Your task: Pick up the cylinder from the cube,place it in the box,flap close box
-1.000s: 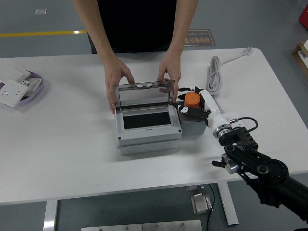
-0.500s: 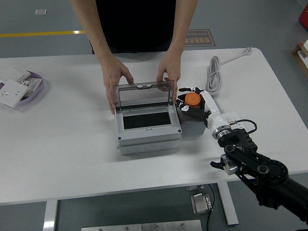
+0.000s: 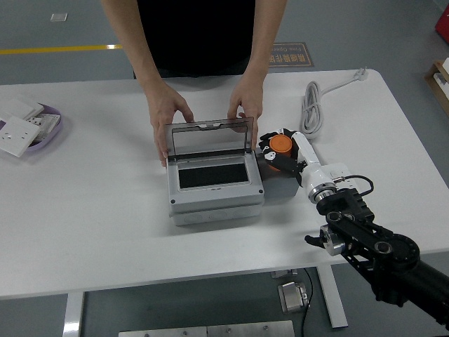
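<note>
An orange cylinder is gripped in my right hand, just above a dark grey cube that stands right of the box. The grey box sits mid-table with its clear lid standing open and a dark inside showing. A person at the far side holds the lid upright with both hands. My right arm comes in from the lower right. My left arm is out of view.
A coiled white cable lies behind my right hand. A purple tray with white socket plates sits at the far left edge. A floor sign shows beyond the table.
My right hand has closed tighter on the orange cylinder and shifted slightly left toward the box. The person's hands still hold the lid open.
</note>
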Available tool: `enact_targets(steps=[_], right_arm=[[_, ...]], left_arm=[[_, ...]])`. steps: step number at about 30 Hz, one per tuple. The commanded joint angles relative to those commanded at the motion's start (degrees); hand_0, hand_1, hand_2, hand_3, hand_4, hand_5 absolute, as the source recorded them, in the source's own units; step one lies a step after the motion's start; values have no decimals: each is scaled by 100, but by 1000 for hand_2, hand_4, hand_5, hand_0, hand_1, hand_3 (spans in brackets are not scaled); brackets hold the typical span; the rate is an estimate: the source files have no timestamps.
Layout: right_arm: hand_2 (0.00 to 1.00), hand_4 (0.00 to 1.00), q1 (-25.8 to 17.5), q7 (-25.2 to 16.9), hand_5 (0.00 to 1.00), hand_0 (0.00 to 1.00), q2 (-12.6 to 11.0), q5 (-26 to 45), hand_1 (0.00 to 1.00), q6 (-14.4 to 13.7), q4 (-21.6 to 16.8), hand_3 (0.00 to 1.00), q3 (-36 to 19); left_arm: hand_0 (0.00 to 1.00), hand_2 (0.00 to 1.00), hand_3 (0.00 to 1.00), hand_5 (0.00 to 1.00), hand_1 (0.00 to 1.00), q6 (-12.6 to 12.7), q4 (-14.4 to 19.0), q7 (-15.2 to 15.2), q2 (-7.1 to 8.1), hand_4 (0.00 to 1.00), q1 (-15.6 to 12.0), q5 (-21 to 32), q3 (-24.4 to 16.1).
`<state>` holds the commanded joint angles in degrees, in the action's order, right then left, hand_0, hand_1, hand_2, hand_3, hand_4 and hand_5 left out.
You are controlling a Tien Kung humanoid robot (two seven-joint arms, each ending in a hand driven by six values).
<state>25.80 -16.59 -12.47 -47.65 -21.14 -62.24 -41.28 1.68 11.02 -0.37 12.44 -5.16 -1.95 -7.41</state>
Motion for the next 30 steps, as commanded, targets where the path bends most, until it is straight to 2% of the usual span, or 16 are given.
enact_targets(steps=[4,6,10,14,22,23,28,29,30], right_arm=[[406,24,-31,-25,2,485,-71,-19,437,-36,-227,304,-143],[395,2,-42,-41,2,470,-119,-28,420,-53,-372,274,-196],[395,2,-76,-29,2,470,-231,-119,420,-133,-765,274,-272],[396,2,-154,30,2,469,-321,-343,416,-328,-1192,264,-280],[393,2,-78,491,2,474,-306,-1244,414,-673,-1722,256,227],[369,2,-35,580,2,276,-273,-1387,318,-707,-1745,250,332],[369,2,244,1099,2,276,-72,-2239,318,-831,-1691,250,782],[346,2,316,1236,2,74,-32,-2479,220,-831,-1663,245,870],[346,2,389,1368,2,74,5,-2669,220,-820,-1636,245,957]], left_arm=[[629,625,668,253,647,4,0,0,6,722,-22,50,25],[629,625,668,253,647,8,-2,0,14,722,-34,107,74],[629,625,668,253,647,14,-7,1,37,722,-50,205,177],[629,625,668,253,647,13,-10,-1,47,722,-61,200,174],[629,625,668,253,647,10,-14,0,27,722,-93,191,156],[629,625,668,253,647,10,-16,-1,26,722,-94,190,151],[629,625,668,253,647,8,-22,-8,24,722,-100,188,139],[629,625,668,253,647,8,-23,-8,24,722,-104,194,143],[629,625,668,253,647,9,-25,-8,24,722,-109,204,155]])
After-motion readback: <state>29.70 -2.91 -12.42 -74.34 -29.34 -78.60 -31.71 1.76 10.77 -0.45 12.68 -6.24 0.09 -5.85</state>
